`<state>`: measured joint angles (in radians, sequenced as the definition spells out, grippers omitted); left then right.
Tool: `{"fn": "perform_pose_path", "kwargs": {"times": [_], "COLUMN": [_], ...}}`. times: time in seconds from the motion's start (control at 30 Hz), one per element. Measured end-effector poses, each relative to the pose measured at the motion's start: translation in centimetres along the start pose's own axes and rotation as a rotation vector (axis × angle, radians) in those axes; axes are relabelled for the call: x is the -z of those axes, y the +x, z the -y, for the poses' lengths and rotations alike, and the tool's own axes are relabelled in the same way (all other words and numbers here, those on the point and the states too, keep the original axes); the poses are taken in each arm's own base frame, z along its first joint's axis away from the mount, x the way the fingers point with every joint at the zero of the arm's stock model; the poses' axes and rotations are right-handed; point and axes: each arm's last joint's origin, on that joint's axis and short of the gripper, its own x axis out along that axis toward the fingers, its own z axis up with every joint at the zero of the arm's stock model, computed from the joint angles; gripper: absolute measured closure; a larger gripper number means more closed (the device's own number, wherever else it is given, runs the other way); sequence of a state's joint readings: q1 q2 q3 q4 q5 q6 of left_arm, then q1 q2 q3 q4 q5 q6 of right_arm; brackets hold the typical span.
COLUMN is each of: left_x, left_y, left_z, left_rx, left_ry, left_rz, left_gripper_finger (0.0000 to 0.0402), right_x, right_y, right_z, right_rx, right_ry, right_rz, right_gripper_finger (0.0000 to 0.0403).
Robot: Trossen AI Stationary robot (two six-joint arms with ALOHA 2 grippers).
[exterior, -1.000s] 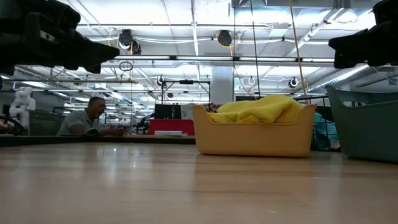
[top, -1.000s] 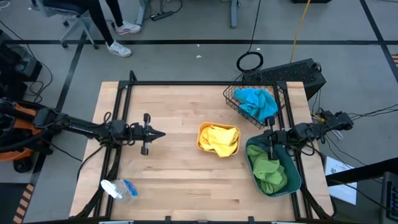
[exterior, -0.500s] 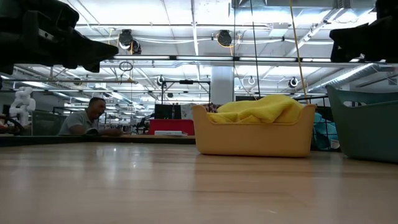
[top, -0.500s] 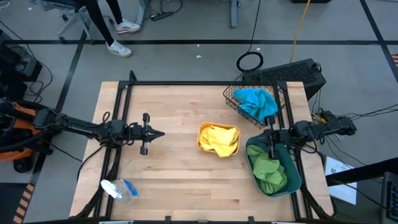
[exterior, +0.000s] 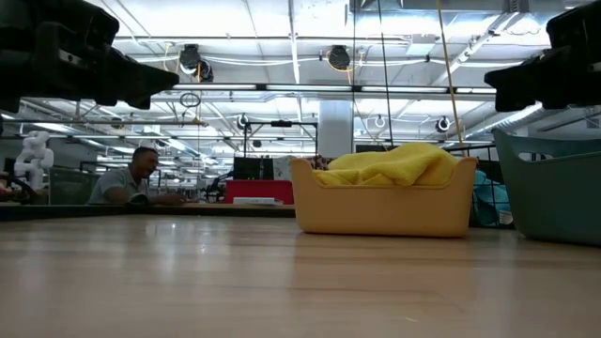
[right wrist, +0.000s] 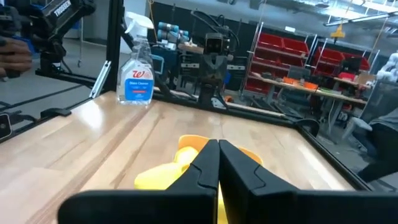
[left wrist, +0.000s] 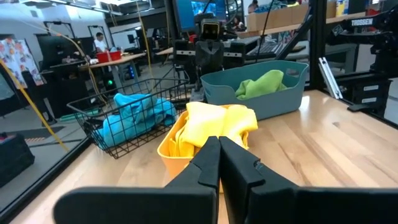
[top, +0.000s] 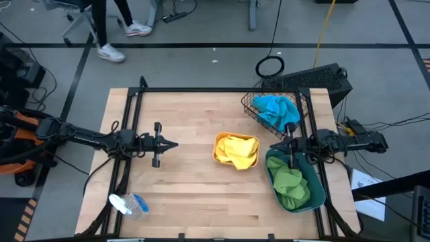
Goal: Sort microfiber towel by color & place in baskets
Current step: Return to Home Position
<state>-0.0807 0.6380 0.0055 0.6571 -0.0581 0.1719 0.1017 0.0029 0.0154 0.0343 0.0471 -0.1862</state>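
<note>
**Beside the orange bin: both grippers empty, towels all binned**

Right gripper: fingers pressed together, nothing between them, clear in its wrist view. It hangs just beside the orange bin on the right arm's side. It sits over the end of the teal bin that lies closest to the orange bin, and points across at the orange bin.

Left gripper: also pressed together and empty. It is well apart from the orange bin on the opposite side, long axis aimed straight at it. The right arm is the nearer of the two. Low view shows both grippers up off the table.

Task things:
- Yellow towels are heaped in the orange bin, bulging above its rim.
- Green towel is in the teal bin, which sits just beside the orange bin on the right arm's side, long axis running toward the table's front edge.
- Blue towel is in the wire basket, near the orange bin toward the back edge, right arm's side.
- No loose towel shows on the wood.

Judgement: sorting looks complete and only the pull-back is left. Each gripper faces the orange bin, so the way out is straight back along its own arm. The right gripper should clear the teal bin's rim.

Other: spray bottle lies well apart from the orange bin, on the left arm's side near the front edge. A person sits in the room behind the table.

Writing: the bottle label shows a script "W" and seems to read "Glass Cleaner". The lettering on the frame in the wrist views looks like "TROSSEN".
</note>
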Motion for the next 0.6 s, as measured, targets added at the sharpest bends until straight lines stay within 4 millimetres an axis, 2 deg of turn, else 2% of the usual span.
{"fn": "perform_pose_path", "kwargs": {"times": [0.23,0.4,0.6], "left_x": [0.14,0.31,0.25], "left_y": [-0.01,-0.03,-0.21], "left_z": [-0.07,-0.32,-0.34], "left_rx": [-0.030,-0.121,-0.122], "left_ry": [0.003,0.005,0.005], "left_rz": [-0.018,-0.046,-0.045], "left_gripper_finger": [0.0393,0.0393,0.0393], "right_x": [0.10,0.11,0.11], "right_y": [0.02,0.02,0.02], "right_z": [-0.02,-0.01,-0.01], "right_rx": [0.000,0.001,0.001], "right_ry": [0.019,0.044,0.043], "right_rz": [-0.012,-0.012,-0.012], "right_gripper_finger": [0.0403,0.0403,0.0403]}}
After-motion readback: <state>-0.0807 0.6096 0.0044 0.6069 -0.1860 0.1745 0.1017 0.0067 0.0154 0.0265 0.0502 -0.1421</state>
